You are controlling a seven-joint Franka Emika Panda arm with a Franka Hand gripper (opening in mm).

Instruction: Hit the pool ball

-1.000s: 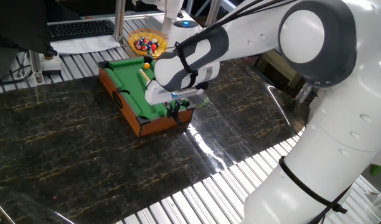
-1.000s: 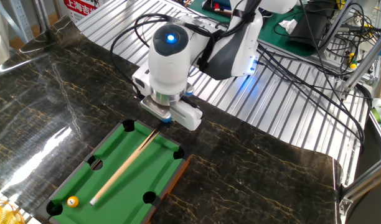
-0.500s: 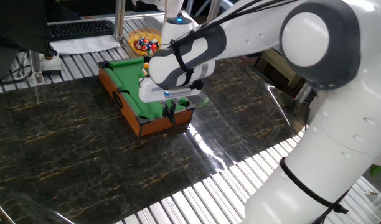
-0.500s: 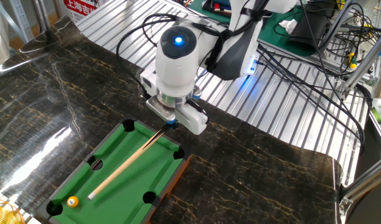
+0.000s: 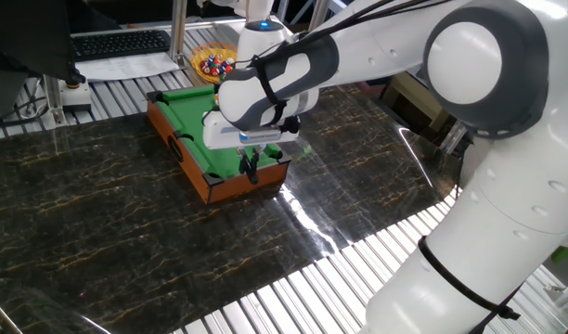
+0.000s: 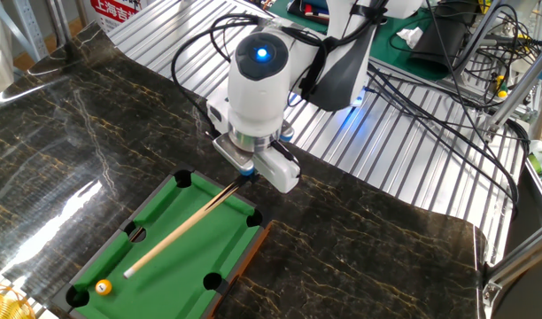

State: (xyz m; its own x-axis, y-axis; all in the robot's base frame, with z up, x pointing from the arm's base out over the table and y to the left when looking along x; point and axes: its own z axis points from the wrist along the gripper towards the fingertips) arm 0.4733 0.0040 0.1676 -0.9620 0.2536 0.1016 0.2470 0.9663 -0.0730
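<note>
A small green pool table (image 6: pixel 178 244) with a wooden frame stands on the dark marble tabletop; it also shows in the one fixed view (image 5: pixel 187 111). The pool ball (image 6: pixel 104 287) is a tiny orange sphere near the table's corner pocket, and the arm hides it in the one fixed view. A wooden cue stick (image 6: pixel 178 232) lies diagonally over the felt, its tip a short way from the ball. My gripper (image 6: pixel 244 175) is shut on the cue's butt end at the table's far edge; it also shows above the table's near end (image 5: pixel 250 163).
A yellow bowl of multicoloured small balls (image 5: pixel 219 63) stands behind the pool table, and its edge shows at the bottom left (image 6: pixel 1 303). A keyboard (image 5: pixel 122 42) lies at the back. Ribbed metal panels (image 6: pixel 368 168) and cables (image 6: pixel 430 97) border the marble top.
My gripper has shifted sideways along the table's end with the cue in it. The cue's tip has swung slightly and drawn a little back from the ball. The ball has not moved.
</note>
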